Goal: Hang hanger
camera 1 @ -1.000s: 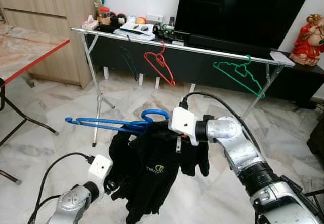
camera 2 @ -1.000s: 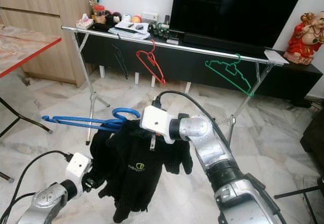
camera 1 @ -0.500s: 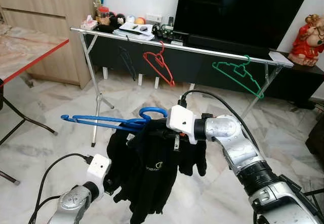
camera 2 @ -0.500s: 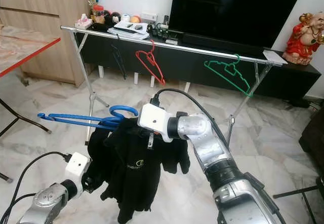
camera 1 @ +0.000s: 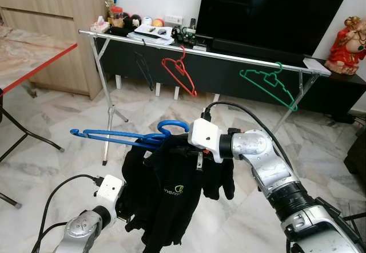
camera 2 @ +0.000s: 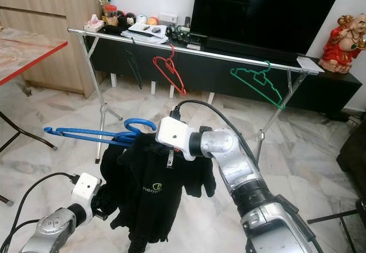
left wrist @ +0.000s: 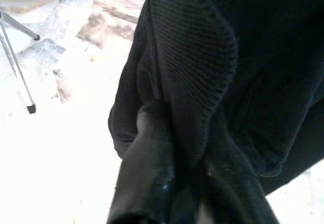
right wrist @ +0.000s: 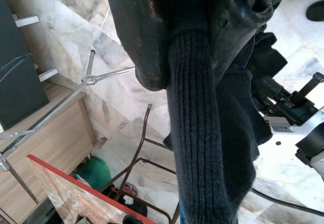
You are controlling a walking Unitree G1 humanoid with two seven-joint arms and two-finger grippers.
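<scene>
A blue hanger (camera 1: 120, 137) carries a black shirt (camera 1: 171, 201) with a small logo. It hangs low in front of me, nearly level, with its hook toward the rack. My right gripper (camera 1: 182, 147) is shut at the hanger's neck. Its fingers (right wrist: 136, 31) clamp the shirt's ribbed collar (right wrist: 195, 107). Down on the left, my left gripper (camera 1: 123, 216) is shut on the shirt's lower edge, its fingers (left wrist: 147, 153) buried in black cloth. The silver clothes rack rail (camera 1: 217, 52) runs across behind, well above and beyond the hanger.
On the rail hang a red hanger (camera 1: 180, 75), a green hanger (camera 1: 269, 84) and a dark one (camera 1: 146, 70). Behind stand a TV console with clutter and a big TV (camera 1: 274, 12). A red-edged table (camera 1: 34, 64) is at the left. Marble floor lies below.
The hanger has stayed about where it was. The shirt still hangs below it. Both grippers keep their hold.
</scene>
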